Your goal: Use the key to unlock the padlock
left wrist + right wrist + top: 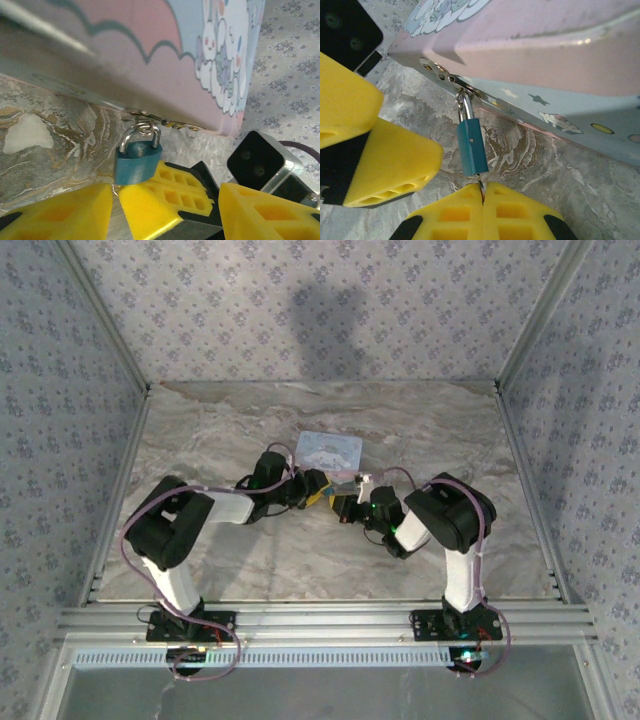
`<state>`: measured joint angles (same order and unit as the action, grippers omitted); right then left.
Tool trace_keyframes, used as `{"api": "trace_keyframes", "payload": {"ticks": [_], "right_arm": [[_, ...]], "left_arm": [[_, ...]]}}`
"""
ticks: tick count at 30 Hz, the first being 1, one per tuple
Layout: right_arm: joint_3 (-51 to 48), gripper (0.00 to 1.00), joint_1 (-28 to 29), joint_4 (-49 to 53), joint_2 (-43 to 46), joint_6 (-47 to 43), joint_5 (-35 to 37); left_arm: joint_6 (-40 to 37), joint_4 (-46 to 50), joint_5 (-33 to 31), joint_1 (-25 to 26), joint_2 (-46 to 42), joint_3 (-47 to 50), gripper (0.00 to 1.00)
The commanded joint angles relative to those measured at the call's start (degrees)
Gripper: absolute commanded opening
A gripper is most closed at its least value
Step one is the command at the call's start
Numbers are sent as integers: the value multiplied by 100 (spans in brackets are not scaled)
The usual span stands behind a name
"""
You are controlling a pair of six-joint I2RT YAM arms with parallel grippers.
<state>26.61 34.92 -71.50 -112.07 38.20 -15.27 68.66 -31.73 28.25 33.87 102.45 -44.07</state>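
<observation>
The small teal padlock (472, 147) hangs by its silvery shackle from the hasp of a pale blue cartoon tin (545, 55). My right gripper (483, 192) is shut on the key (481, 186), whose thin metal blade reaches up into the bottom of the padlock. In the left wrist view the padlock (137, 161) sits just beyond the right gripper's yellow fingers (165, 195). My left gripper (160, 220) stands open, one fingertip on each side of the right gripper's fingers and nothing held. From above, both grippers (318, 490) (345, 502) meet at the tin's near edge.
The tin (328, 452) lies on the marbled tabletop (430, 430) near the middle. Patterned walls close in the back and both sides. The right wrist's black camera housing (257, 160) sits close beside my left fingers.
</observation>
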Motion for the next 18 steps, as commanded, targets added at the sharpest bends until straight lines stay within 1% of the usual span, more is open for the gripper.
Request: {"api": "trace_keyframes", "payload": {"ticks": [1,6,15,18], "right_arm": [[163,0,42,51,258,127,-107],[208,0,47,115,343,223,-160],[284,0,55,247,421,386,-248],[312,0,59,254,456,447,-251]], "left_arm": [[-1,25,-92,32,81,-39,58],[9,35,-94,33,174,-64,57],[16,-69,-54,76,317,-157,44],[42,-71,-58,85,371,-161,43]]}}
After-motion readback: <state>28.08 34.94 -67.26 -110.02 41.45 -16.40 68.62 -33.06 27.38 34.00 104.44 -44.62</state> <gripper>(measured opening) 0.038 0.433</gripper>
